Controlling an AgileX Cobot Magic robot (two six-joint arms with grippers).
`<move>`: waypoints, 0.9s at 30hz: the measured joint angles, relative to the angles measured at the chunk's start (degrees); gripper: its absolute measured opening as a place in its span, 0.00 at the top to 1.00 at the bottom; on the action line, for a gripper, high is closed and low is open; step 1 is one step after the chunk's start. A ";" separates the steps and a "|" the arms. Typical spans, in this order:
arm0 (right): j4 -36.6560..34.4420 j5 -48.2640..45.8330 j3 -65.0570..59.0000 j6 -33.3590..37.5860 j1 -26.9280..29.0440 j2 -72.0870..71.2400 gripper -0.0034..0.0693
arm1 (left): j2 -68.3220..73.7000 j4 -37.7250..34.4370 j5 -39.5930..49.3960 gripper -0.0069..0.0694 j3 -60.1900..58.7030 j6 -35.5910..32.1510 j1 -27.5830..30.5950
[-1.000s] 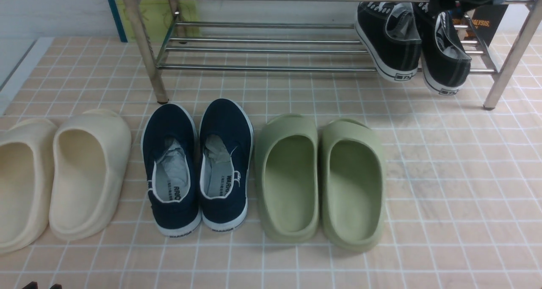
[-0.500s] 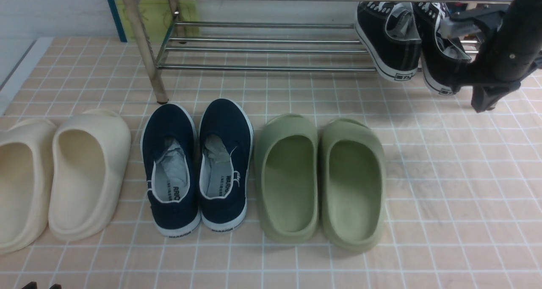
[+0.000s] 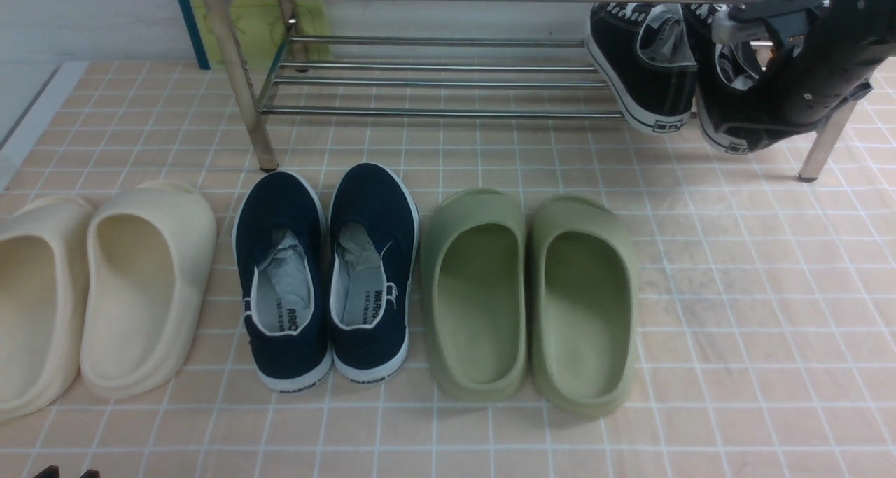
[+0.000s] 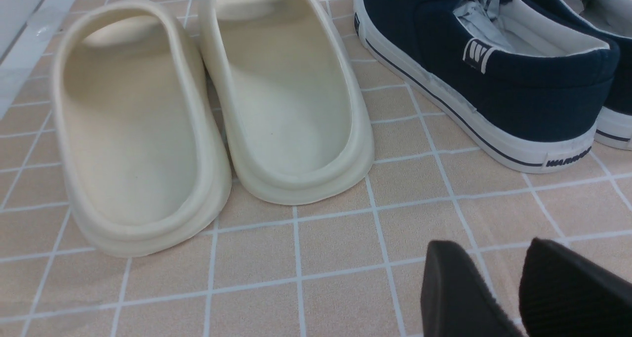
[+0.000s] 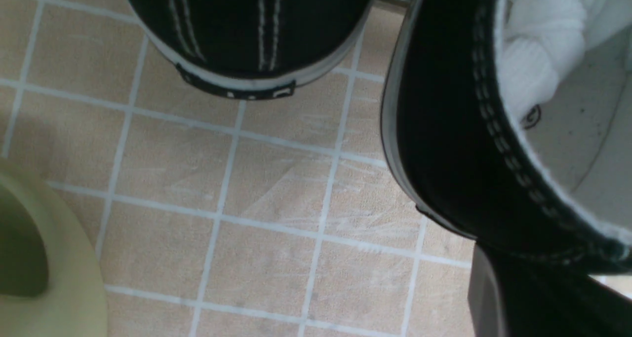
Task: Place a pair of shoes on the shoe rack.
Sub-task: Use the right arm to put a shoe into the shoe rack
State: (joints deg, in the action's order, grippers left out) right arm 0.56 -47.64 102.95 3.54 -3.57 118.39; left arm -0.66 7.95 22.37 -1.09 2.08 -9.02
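Two black sneakers rest on the lower bars of the chrome shoe rack (image 3: 434, 112) at its right end, toes in, heels hanging over the front bar. The left sneaker (image 3: 647, 72) stands free. My right arm reaches in from the right, and my right gripper (image 3: 742, 127) is against the heel of the right sneaker (image 3: 714, 96). In the right wrist view that sneaker's heel collar (image 5: 444, 130) lies right at one finger (image 5: 486, 297); the other sneaker's heel (image 5: 247, 26) is beside it. The jaws are hidden. My left gripper (image 4: 493, 250) hovers low over the floor, slightly open and empty.
On the tiled floor in front of the rack stand cream slippers (image 3: 105, 289), navy slip-ons (image 3: 325, 275) and green slippers (image 3: 532, 296) in a row. The rack's right front leg (image 3: 829, 138) is just behind my right arm. A blue and yellow board (image 3: 245, 23) leans behind the rack.
My right arm has come down from above the rack's top bar and swung in against the right sneaker's heel. The sneakers have barely shifted. The left arm has not moved.
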 joint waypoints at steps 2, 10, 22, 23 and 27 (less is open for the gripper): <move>0.00 -0.78 0.70 -1.64 0.00 -0.13 0.97 | 0.00 0.00 0.00 0.60 0.00 0.00 0.00; -0.19 -3.76 1.79 -4.36 0.00 -3.12 0.94 | 0.00 0.14 0.00 0.60 0.00 0.00 0.00; -3.37 -6.68 2.17 0.12 0.00 -5.32 0.48 | 0.00 0.16 0.00 0.60 0.00 0.00 0.00; -3.37 -6.68 2.17 0.12 0.00 -5.43 0.48 | 0.00 0.16 0.00 0.60 0.00 0.00 0.00; -11.70 -4.32 2.17 7.04 -1.35 -7.77 0.46 | 0.00 0.20 0.00 0.60 0.00 0.00 0.00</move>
State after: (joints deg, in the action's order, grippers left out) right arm -11.14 -51.96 105.12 10.59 -4.92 110.62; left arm -0.66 8.16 22.37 -1.09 2.08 -9.02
